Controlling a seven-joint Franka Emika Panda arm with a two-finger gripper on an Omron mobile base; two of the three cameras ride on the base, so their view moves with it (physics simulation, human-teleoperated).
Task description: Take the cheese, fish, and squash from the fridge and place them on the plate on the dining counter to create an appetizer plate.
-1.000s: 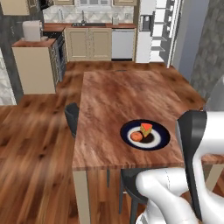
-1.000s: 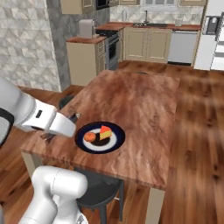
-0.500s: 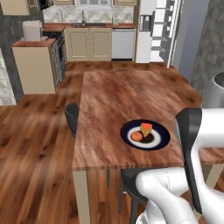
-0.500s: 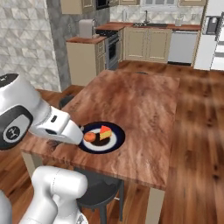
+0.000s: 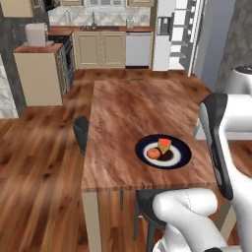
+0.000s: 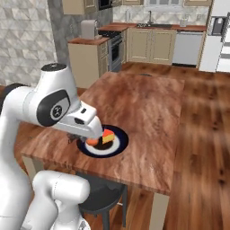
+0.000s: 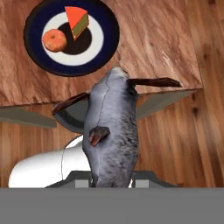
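The fingers pinch the grey fish [image 7: 113,135], which hangs near the close edge of the wooden surface [image 5: 128,113]. The plate [image 5: 180,156] lies on this surface near that edge, and it carries the cheese [image 5: 164,145] and the squash [image 5: 154,153] side by side. The fridge [image 5: 173,33] stands open at the far wall

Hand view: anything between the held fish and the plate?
Only bare dining counter wood between the fish and the plate, in the hand view.
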